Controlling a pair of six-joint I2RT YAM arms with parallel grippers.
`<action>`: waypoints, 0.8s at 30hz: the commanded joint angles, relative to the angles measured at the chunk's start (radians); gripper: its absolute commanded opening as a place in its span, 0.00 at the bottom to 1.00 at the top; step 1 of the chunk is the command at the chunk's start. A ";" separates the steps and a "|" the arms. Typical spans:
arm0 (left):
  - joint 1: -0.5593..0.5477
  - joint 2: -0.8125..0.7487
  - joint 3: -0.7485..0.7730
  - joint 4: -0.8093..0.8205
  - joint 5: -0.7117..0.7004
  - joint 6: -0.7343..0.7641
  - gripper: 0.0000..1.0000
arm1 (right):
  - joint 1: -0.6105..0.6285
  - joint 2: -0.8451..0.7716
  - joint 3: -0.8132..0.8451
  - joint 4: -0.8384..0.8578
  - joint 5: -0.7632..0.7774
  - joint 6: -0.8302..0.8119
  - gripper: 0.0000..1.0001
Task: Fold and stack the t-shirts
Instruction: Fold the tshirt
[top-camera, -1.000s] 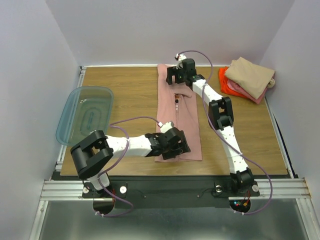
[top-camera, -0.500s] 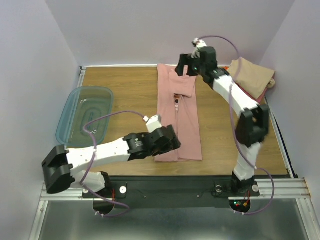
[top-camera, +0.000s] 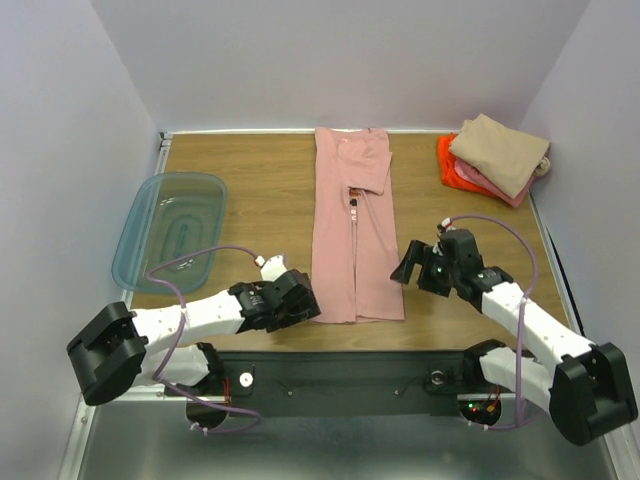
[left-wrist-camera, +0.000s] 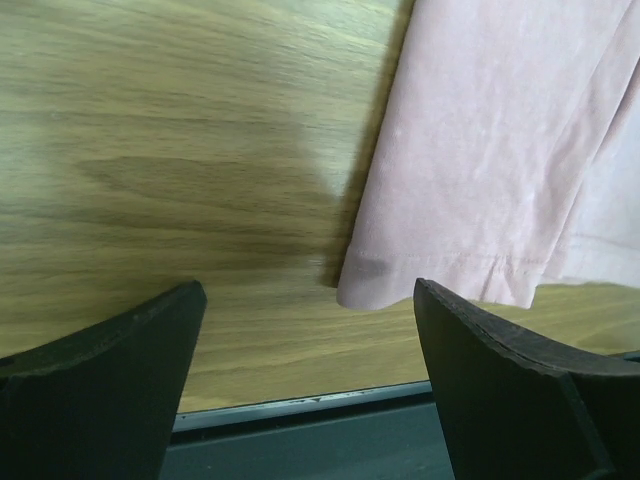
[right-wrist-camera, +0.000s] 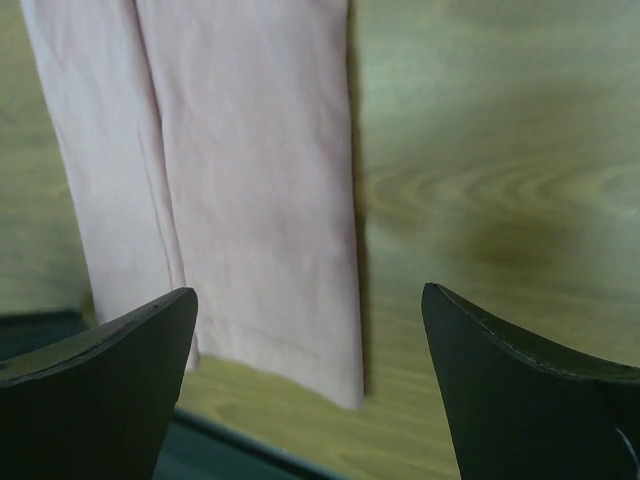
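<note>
Flanking pink t-shirt (top-camera: 352, 240), left gripper (top-camera: 305, 302), right gripper (top-camera: 403, 268); jaws wide, seemingly empty

Long t-shirt (top-camera: 355, 235) lay down the middle of the table (top-camera: 260, 170), running 12 to 6 o'clock. Stack of folded t-shirts (top-camera: 495, 158) sat at its 2 o'clock, bin (top-camera: 170, 228) at 9 o'clock over the table's edge. Left gripper (top-camera: 303, 300) stood by the shirt's 7 o'clock corner, right gripper (top-camera: 408, 265) just off its 4 o'clock edge.

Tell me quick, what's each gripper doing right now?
Left gripper: open, empty, at the pink t-shirt's near corner.
Right gripper: open, empty.
</note>
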 joint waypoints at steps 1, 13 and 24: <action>0.004 0.027 -0.035 0.165 0.083 0.032 0.98 | 0.009 -0.092 -0.044 0.021 -0.194 0.039 1.00; 0.004 0.088 -0.048 0.200 0.108 0.037 0.48 | 0.009 -0.100 -0.208 -0.020 -0.312 0.069 1.00; 0.008 0.162 -0.046 0.250 0.120 0.032 0.11 | 0.012 -0.114 -0.254 -0.079 -0.246 0.074 0.85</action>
